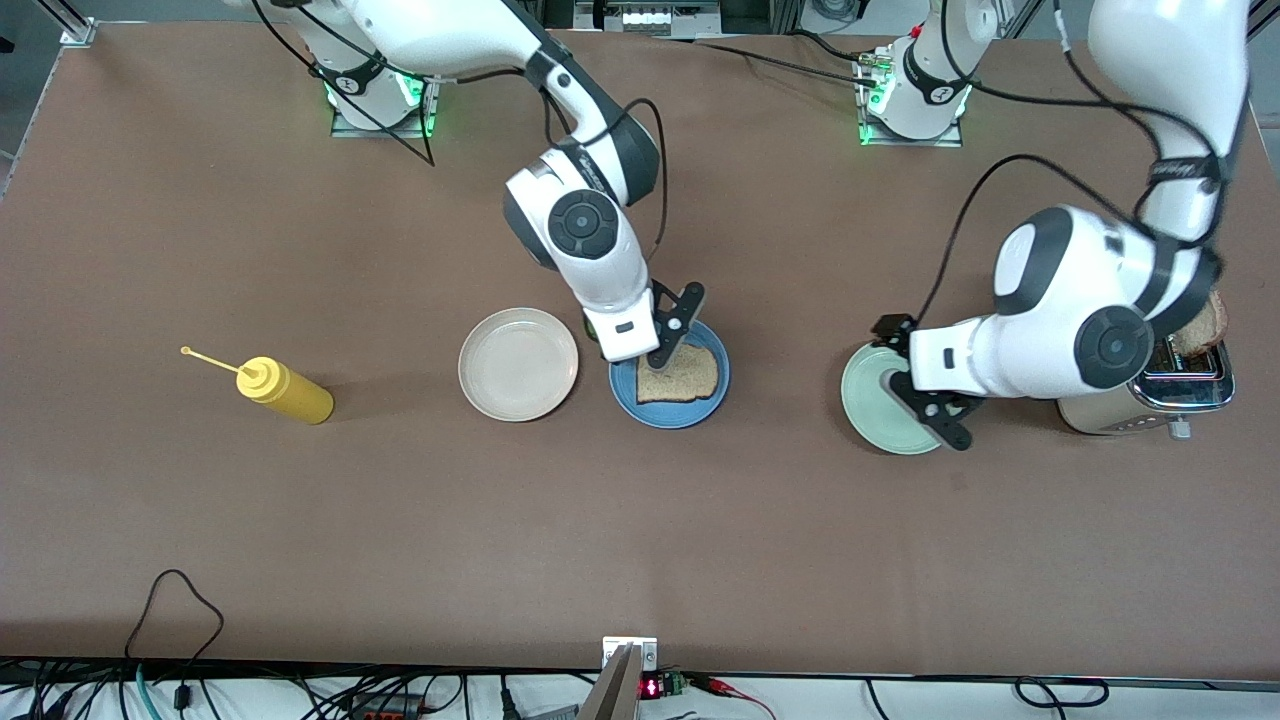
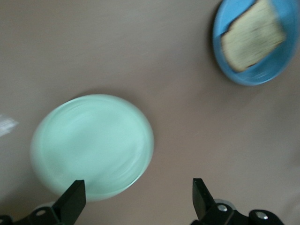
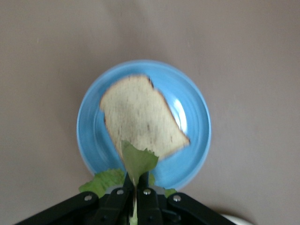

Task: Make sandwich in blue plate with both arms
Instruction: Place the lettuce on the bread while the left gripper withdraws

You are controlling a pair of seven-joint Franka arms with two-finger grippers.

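The blue plate (image 1: pixel 625 398) lies mid-table with one bread slice (image 1: pixel 678 376) on it. My right gripper (image 1: pixel 665 350) hangs over the plate's edge, shut on a green lettuce leaf (image 3: pixel 138 159). In the right wrist view the gripper (image 3: pixel 137 183) holds the leaf above the bread slice (image 3: pixel 140 119) and the plate (image 3: pixel 197 117). My left gripper (image 1: pixel 915 380) is open and empty over the mint-green plate (image 1: pixel 870 410). In the left wrist view the gripper (image 2: pixel 137 187) sits by that plate's (image 2: pixel 93 140) rim. A second bread slice (image 1: pixel 1200 325) stands in the toaster.
The toaster (image 1: pixel 1150 400) stands at the left arm's end of the table, under the left arm. A cream-white plate (image 1: pixel 518 363) lies beside the blue plate. A yellow squeeze bottle (image 1: pixel 285 392) lies toward the right arm's end.
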